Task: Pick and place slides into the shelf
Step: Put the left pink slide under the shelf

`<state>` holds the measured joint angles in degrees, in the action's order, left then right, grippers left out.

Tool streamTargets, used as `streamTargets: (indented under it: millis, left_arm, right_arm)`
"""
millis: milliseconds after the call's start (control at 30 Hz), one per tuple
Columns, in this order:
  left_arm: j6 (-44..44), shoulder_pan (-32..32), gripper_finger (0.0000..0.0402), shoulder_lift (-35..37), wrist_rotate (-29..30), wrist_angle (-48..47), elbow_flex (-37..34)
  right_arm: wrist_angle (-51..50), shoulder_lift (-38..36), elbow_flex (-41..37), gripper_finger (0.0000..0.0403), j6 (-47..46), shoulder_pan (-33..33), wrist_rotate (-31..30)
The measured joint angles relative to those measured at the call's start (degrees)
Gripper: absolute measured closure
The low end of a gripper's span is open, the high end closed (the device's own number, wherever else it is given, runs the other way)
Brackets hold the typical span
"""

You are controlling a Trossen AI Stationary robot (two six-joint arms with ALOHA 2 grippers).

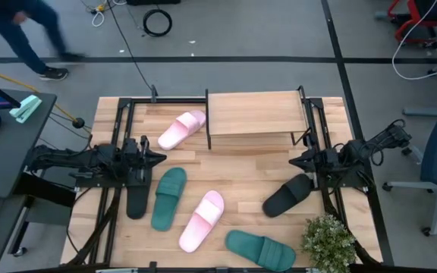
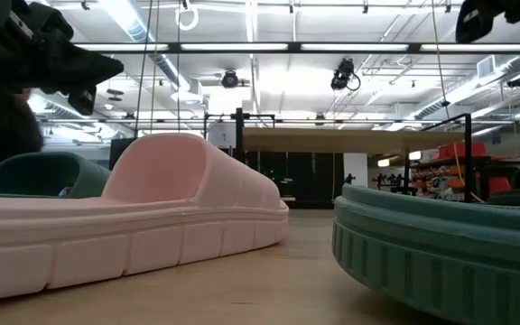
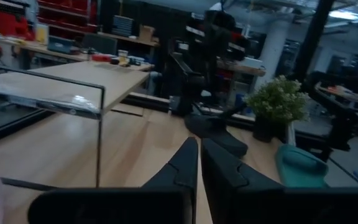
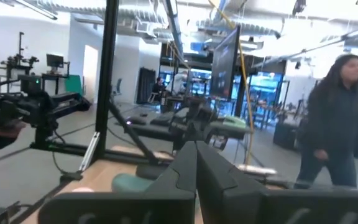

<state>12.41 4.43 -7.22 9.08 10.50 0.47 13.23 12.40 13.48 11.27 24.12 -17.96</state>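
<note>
Nothing sits on the shelf (image 1: 255, 112) yet: all six slides lie on the table around it, one pink slide (image 1: 181, 130) just beside its left end, while my left gripper (image 1: 158, 158) and right gripper (image 1: 294, 161) hang clenched, empty.

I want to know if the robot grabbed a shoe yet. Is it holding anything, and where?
No. The left gripper and right gripper are both shut on nothing, up off the table.
</note>
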Motion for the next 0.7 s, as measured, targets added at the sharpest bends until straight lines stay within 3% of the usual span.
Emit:
streamTargets:
  millis: [100,233,333,433,567,700]
  left_arm:
    - [0.38,0.00,0.0380,-0.01,-3.06,0.18,0.00]
    - [-0.07,0.02,0.0374,-0.16,-6.59,0.73,0.00]
    - [-1.08,0.00,0.0371,-0.25,-7.33,-1.05,0.00]
    - [-9.04,-0.02,0.0371,-0.28,-6.62,-4.80,0.00]
    - [-9.26,-0.14,0.0379,-0.24,8.71,-2.78,0.08]
    - [-21.83,-0.13,0.0372,-1.31,18.68,-3.59,3.13]
  right_arm:
    - [-0.36,0.87,0.59,0.0398,0.47,0.00,-0.75]
    - [-2.06,2.78,0.59,0.0389,1.41,0.00,-6.30]
    - [-4.22,4.39,0.59,0.0366,0.91,0.00,-7.88]
    - [-4.09,5.87,0.59,0.0331,1.02,-0.01,-7.99]
    - [-4.08,6.90,0.59,0.0279,1.36,0.00,-11.08]
    - [-4.10,7.67,0.61,0.0232,2.47,-0.27,-16.10]
